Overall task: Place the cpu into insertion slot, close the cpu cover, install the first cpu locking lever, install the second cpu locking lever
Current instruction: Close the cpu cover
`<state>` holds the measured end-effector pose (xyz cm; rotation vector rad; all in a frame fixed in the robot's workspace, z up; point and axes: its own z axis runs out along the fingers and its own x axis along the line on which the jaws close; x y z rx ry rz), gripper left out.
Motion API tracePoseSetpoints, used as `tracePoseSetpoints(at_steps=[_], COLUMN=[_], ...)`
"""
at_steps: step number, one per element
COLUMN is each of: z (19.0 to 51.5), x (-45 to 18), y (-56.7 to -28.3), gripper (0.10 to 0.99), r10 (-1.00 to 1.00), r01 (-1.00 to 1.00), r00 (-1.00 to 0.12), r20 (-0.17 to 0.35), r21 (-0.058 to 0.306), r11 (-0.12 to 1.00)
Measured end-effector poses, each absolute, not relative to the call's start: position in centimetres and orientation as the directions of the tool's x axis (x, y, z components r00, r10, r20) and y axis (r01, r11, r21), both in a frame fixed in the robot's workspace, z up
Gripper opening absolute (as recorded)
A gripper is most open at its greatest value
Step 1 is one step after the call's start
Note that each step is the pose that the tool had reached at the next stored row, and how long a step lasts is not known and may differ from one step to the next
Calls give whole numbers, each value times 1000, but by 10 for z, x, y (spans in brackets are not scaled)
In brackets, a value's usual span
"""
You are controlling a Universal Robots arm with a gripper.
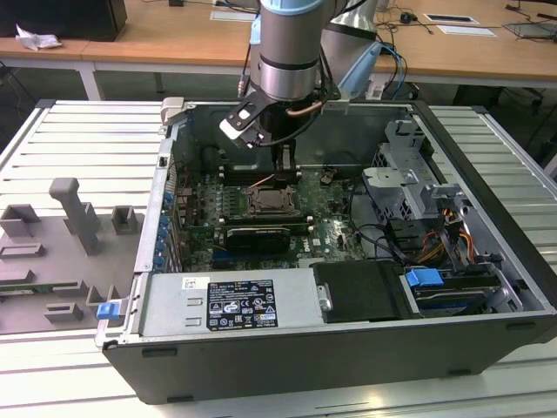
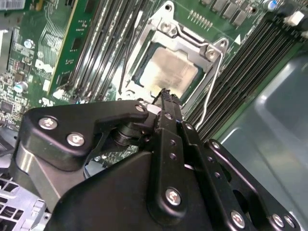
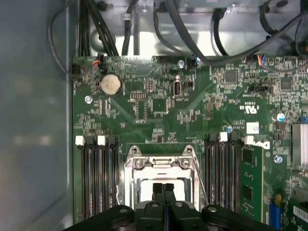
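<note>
Second wrist view, cpu below pincer (closed)

The computer case lies on the table, fixtures beside it on the exterior view's left; inside, the motherboard lies on the case floor toward that left, the drive cage on the exterior view's right, the power supply box along the near wall. The insertion slot sits mid-board, behind the graphics card in the exterior view; the cpu lies in it, framed by the cpu cover, memory slots on both sides; the gripper hangs above the slot.
</note>
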<state>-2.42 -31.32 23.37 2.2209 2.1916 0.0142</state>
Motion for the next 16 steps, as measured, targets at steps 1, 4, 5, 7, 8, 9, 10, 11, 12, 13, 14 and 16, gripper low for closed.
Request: tracePoseSetpoints(at_steps=[1, 4, 5, 7, 8, 9, 10, 11, 12, 13, 14, 16], z=[234, 234, 233, 233, 233, 233, 233, 233, 233, 233, 233, 233], x=[-25, -28, -29, -32, -32, -32, -32, -32, -32, -32, -32, -32], y=[-313, -313, -313, -313, -313, -313, -313, -313, -313, -313, -313, -313], gripper=[106, 106, 106, 106, 106, 106, 106, 106, 106, 106, 106, 106], r10=[1000, 1000, 1000, 1000, 1000, 1000, 1000, 1000, 1000, 1000, 1000, 1000], r01=[1000, 1000, 1000, 1000, 1000, 1000, 1000, 1000, 1000, 1000, 1000, 1000], r00=[13, 13, 13, 13, 13, 13, 13, 13, 13, 13, 13, 13], r20=[-9, -9, -8, -8, -8, -8, -8, -9, -8, -8, -8, -8], r21=[22, 22, 22, 22, 22, 22, 22, 22, 22, 22, 22, 22], r11=[-13, -13, -13, -13, -13, -13, -13, -13, -13, -13, -13, -13])
